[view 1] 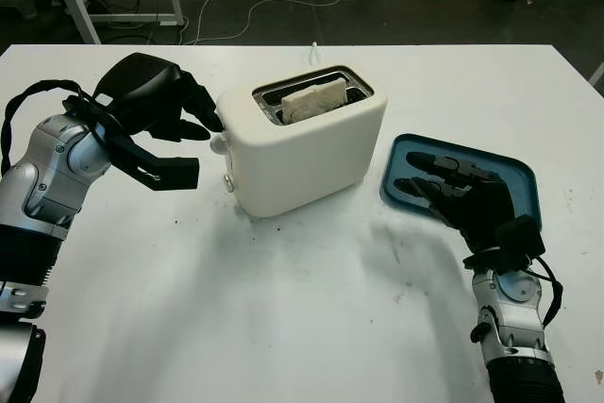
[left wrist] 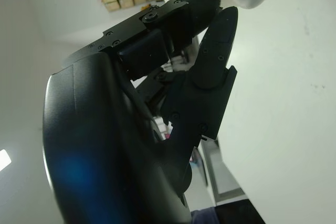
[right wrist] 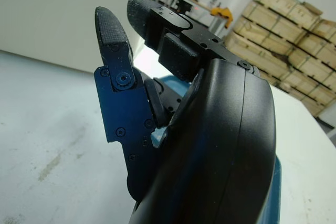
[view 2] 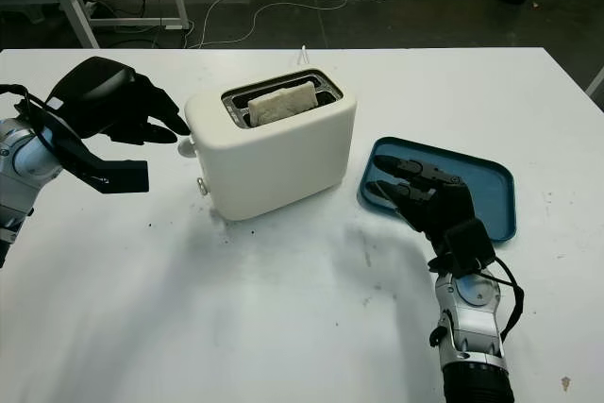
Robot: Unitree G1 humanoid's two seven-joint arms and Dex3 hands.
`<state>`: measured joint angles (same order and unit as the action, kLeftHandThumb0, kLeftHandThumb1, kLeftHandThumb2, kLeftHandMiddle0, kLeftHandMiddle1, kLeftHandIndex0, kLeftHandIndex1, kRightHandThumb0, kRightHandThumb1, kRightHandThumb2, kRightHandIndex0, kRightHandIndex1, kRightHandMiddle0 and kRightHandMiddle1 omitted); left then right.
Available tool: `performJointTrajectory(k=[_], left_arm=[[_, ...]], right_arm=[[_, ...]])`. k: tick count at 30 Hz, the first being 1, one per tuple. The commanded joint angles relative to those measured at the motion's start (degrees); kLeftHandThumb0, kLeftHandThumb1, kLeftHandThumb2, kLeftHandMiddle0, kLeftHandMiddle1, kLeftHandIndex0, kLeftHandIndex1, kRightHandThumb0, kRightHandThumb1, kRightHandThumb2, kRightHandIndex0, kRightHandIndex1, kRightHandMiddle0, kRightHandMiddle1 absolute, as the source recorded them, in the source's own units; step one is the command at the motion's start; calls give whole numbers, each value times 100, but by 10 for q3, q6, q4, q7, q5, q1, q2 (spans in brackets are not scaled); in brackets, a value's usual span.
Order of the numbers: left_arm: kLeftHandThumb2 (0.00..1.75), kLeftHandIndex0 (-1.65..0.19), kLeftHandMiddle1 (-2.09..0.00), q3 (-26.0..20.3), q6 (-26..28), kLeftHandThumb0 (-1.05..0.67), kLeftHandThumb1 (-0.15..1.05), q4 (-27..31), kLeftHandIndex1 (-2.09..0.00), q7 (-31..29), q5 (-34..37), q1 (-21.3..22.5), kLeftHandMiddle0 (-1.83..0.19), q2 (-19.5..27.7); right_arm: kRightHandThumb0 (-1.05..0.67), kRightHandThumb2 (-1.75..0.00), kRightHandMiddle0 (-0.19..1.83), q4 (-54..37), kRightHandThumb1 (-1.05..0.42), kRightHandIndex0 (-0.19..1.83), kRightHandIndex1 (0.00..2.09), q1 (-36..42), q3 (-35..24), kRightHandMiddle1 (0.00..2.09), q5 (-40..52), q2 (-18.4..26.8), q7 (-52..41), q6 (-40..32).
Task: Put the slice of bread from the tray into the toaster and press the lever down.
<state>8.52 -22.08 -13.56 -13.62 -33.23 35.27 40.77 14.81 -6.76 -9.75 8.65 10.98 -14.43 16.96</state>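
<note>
At frame centre the bread [view 1: 314, 101] stood in the toaster [view 1: 302, 143], the left hand's [view 1: 156, 106] empty fingers [view 1: 193, 127] just left of its lever [view 1: 220, 145].

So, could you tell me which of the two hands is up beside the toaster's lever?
The left hand, fingers by the lever; the right hand is over the blue tray.

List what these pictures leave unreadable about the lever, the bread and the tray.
- Lever: in the left eye view the left hand is at it, fingertips over the knob; contact or pressure cannot be told.
- Slice of bread: its lower part is hidden inside the toaster slot, so its depth is unknown.
- Blue tray: the right hand covers its near part.
- Left wrist view: the picture's top edge cuts off most of the toaster body.
</note>
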Motion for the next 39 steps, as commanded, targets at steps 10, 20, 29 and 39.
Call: performJointTrajectory(k=[10, 20, 29, 39], left_arm=[[0, -133, -133, -4, 11, -32, 80, 15, -1, -27, 42, -18, -104, -7], [1, -133, -140, 4, -3, -33, 78, 8, 0, -25, 40, -26, -104, -8], [0, -133, -140, 10, -1, -34, 79, -2, 0, -15, 27, -25, -100, -12], [1, -132, -136, 26, -22, -33, 79, -64, 0, 22, 0, -1, -102, -11]], right_arm=[[-45, -1, 105, -11, -91, 120, 1, -1, -3, 1, 0, 0, 9, -5], [-44, -2, 104, -1, -92, 119, 1, -3, -1, 0, -7, 4, 7, 12], [-46, -1, 105, -3, -92, 120, 1, -1, -1, 0, -4, 3, 7, 9], [-44, -1, 104, -8, -92, 118, 0, 5, 1, 0, 0, 3, -1, 8]])
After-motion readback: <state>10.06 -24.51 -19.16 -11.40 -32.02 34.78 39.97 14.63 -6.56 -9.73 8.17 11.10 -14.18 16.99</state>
